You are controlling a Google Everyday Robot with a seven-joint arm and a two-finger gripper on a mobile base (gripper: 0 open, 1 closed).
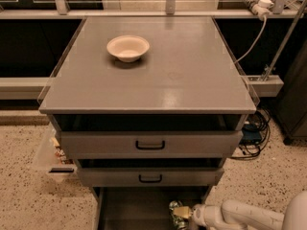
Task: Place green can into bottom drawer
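Observation:
The green can [175,211] lies low in the open bottom drawer [129,210], a dark grey tray pulled out under the two upper drawers. It sits at the drawer's right side, near the bottom edge of the view. My gripper [184,213] comes in from the lower right on a white arm [240,215] and is opening at the can. The can's lower part is cut off by the frame edge.
A beige bowl [127,48] stands on the grey cabinet top [192,75]. The two upper drawers with black handles [150,145] are slightly open. A clear bin [53,155] hangs at the cabinet's left. Cables [252,128] lie on the floor at right.

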